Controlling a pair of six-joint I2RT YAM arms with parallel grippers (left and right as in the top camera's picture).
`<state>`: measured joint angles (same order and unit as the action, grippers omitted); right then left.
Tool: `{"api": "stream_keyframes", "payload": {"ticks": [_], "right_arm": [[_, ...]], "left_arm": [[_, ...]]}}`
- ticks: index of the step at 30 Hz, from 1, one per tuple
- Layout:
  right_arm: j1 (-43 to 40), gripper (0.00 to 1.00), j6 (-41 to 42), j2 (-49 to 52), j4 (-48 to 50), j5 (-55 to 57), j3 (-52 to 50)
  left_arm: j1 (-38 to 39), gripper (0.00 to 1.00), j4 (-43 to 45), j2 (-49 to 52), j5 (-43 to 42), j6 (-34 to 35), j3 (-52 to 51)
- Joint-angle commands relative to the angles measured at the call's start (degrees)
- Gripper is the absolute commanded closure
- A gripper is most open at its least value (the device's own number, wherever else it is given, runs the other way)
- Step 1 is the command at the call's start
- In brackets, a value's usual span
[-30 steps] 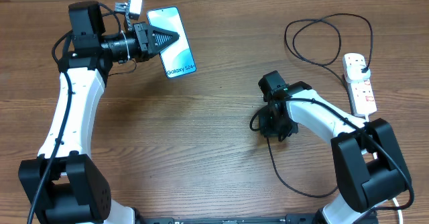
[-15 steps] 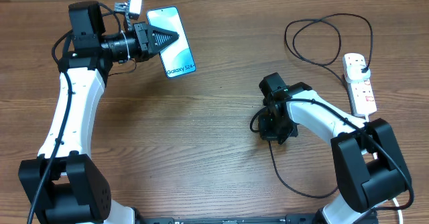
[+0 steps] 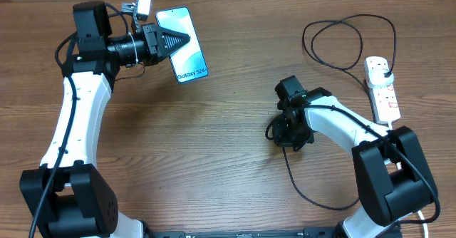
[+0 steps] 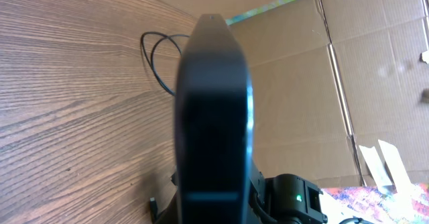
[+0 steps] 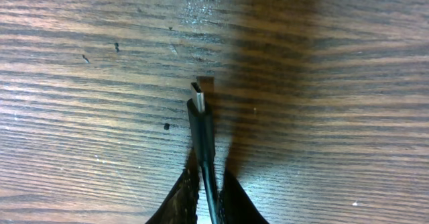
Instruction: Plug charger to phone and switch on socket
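Above the table, the phone is at ten o'clock from the centre, clamped in the left gripper, which reaches in from the phone's nine o'clock side. The socket lies at three o'clock, near the edge. The charger loops at one o'clock, its head in the socket's far outlet. Its plug tip is pinched in the right gripper at four o'clock.

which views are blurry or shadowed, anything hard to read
Left wrist: the phone sits so close it is a dark, soft-edged blur. Right wrist: the charger tip is sharp, with a dark shadow on the table beside it. Overhead: evenly lit, sharp.
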<state>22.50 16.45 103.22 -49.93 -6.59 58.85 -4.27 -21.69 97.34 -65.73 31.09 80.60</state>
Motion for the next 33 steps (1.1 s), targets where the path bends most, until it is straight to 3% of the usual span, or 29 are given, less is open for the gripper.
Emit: {"api": "stream_keyframes", "payload": {"ticks": [1, 2, 4, 10, 14, 18, 25, 29, 33], "right_arm": [[-0.09, 0.87, -0.13, 1.57, 0.13, 0.46, -1.64], [-0.09, 0.87, -0.11, 1.57, 0.44, 0.46, -1.64], [-0.09, 0.96, 0.13, 1.57, 1.05, 0.28, -1.64], [-0.09, 0.96, -0.02, 1.57, 1.66, 0.04, -1.64], [-0.11, 0.96, -5.09, 0.57, 1.62, -4.26, -0.11], [-0.13, 0.96, -12.48, -6.49, 1.53, -18.78, 2.89], [-0.13, 0.96, -21.57, -18.78, 2.84, -48.28, 3.54], [-0.13, 0.96, -20.57, -20.83, 9.46, -60.08, 3.54], [-0.13, 0.96, -13.44, -20.81, 20.17, -66.55, 3.54]], "left_arm": [[-0.22, 0.96, 0.09, -1.99, -1.81, -1.29, 0.98], [-0.22, 0.96, 0.52, -1.99, -1.77, -1.31, 0.98], [-0.22, 0.96, 0.98, -1.99, -1.79, -1.31, 0.98], [-0.20, 0.96, 2.47, -1.99, -4.94, -1.31, 0.98], [-0.22, 0.96, 7.76, -1.99, -9.40, 0.96, 0.98], [-0.20, 0.96, 14.27, -2.19, -11.65, 6.71, 0.98], [1.16, 0.96, 19.43, -4.31, -11.52, 9.09, 0.98], [4.09, 0.96, 21.90, -5.33, -10.67, 12.52, 0.98], [7.52, 0.96, 23.93, -5.31, -10.25, 14.97, 0.98]]}}
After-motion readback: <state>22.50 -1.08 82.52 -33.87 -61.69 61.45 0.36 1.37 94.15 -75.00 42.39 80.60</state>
